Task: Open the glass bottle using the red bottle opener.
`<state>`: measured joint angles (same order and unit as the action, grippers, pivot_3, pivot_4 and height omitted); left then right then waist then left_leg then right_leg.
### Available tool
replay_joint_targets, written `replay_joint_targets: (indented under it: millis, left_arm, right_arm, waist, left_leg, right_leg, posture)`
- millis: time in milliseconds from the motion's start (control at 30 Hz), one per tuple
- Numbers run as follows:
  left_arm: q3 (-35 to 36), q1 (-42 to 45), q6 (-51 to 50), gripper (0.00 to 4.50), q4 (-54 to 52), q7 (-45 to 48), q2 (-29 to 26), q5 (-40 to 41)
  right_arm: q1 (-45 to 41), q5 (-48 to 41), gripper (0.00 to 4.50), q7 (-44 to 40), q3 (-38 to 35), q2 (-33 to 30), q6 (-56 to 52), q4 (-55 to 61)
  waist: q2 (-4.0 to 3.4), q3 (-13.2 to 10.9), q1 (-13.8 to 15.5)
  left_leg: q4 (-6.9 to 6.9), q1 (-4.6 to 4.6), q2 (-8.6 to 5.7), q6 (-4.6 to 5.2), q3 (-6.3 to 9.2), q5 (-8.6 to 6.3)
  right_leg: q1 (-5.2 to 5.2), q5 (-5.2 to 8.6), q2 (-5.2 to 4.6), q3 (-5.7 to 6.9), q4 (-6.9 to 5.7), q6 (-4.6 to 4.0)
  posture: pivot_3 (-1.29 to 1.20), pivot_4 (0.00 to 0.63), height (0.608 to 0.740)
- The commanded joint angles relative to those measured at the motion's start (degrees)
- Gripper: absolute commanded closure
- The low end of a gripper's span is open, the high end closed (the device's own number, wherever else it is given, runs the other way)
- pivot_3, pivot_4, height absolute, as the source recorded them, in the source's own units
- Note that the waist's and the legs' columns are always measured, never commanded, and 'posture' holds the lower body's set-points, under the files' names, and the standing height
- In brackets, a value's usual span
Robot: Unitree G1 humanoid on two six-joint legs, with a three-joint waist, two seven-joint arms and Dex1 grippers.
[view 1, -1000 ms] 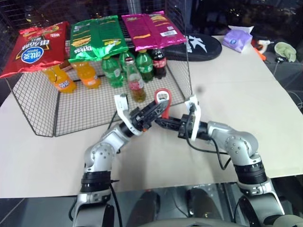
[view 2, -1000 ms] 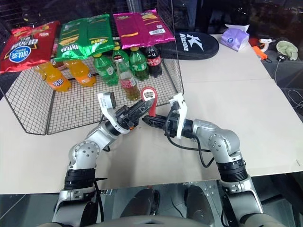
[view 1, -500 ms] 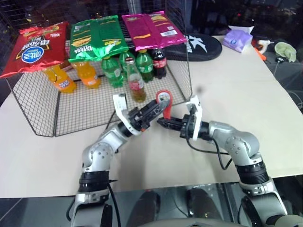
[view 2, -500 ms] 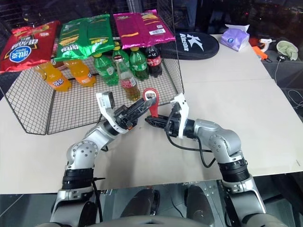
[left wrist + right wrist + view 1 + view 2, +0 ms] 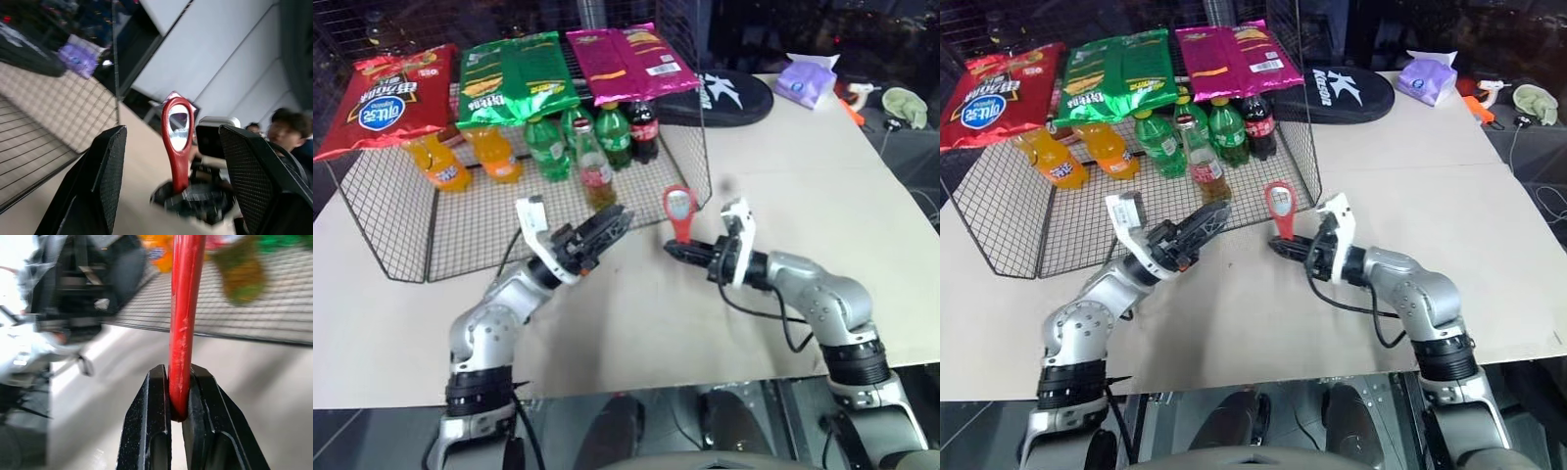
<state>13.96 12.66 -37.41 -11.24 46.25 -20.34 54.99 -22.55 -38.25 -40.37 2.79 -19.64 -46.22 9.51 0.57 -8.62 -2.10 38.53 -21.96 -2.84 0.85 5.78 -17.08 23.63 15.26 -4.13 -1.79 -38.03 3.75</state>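
Right gripper pinched the stiff red bottle opener by its handle; left gripper gaped near the breakable, likely slippery glass bottle.

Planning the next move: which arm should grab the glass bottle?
Left, probably. The left gripper is open, empty and nearest the glass bottle in the wire basket; the right gripper is shut on the red bottle opener.
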Motion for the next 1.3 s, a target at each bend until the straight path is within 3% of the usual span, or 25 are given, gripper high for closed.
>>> replay_joint_targets:
  millis: [33,200,367,900,1033,1300]
  left_arm:
    - [1.0,-1.7,3.2,1.41,-5.6,-2.6,-1.2,-2.9]
    - [2.1,-2.3,15.6,1.41,-6.7,-8.2,-0.2,-14.0]
    - [0.3,1.3,26.0,1.41,1.0,-13.0,0.5,-25.7]
    - [-3.0,18.8,40.1,1.41,27.0,-11.7,0.5,-36.0]
    - [-3.2,19.7,41.9,0.19,28.2,-9.9,0.9,-35.4]
    - [-4.1,22.6,41.9,0.09,32.7,-10.4,2.0,-36.6]
  right_arm:
    - [0.9,1.5,4.24,0.9,-4.4,-2.2,3.5,0.0]
    - [2.7,8.6,4.24,3.9,-8.3,-5.5,13.0,-2.6]
    - [4.5,17.8,4.24,6.4,-7.6,-6.5,26.4,-3.8]
    - [7.1,21.8,4.24,10.8,-9.2,-4.8,33.3,-2.7]
    - [8.3,21.9,4.24,11.6,-9.1,-4.5,33.1,-1.5]
    - [8.8,22.2,4.24,12.4,-8.8,-4.0,33.2,-1.5]
  waist:
    - [0.00,0.0,0.1]
    - [0.00,0.0,0.3]
    - [0.00,0.0,0.6]
    - [0.01,0.0,1.3]
    - [0.01,0.0,1.0]
    - [0.01,0.0,1.2]
  left_leg:
    - [0.00,0.00,0.00,0.00,0.00,0.00]
    - [-0.01,0.02,0.00,0.00,-0.03,0.00]
    - [-0.03,0.04,0.00,0.00,-0.11,0.00]
    - [0.00,0.01,-0.04,0.00,-0.09,0.01]
    - [-0.01,0.01,-0.03,0.00,-0.10,0.01]
    - [0.03,0.02,-0.03,0.00,-0.10,0.01]
  right_leg:
    - [0.00,0.00,0.00,0.00,0.00,0.00]
    - [-0.01,0.00,0.01,-0.02,-0.01,0.00]
    - [0.00,0.00,0.03,-0.07,-0.02,0.00]
    - [0.00,-0.01,0.04,-0.01,-0.01,0.01]
    - [0.01,-0.01,0.04,-0.03,0.00,0.01]
    - [0.00,-0.01,0.05,-0.03,-0.04,0.01]
  posture:
    - [0.00,0.150,0.740]
    - [0.00,0.150,0.740]
    - [0.00,0.150,0.740]
    - [0.00,0.150,0.740]
    - [0.00,0.150,0.740]
    - [0.00,0.150,0.740]
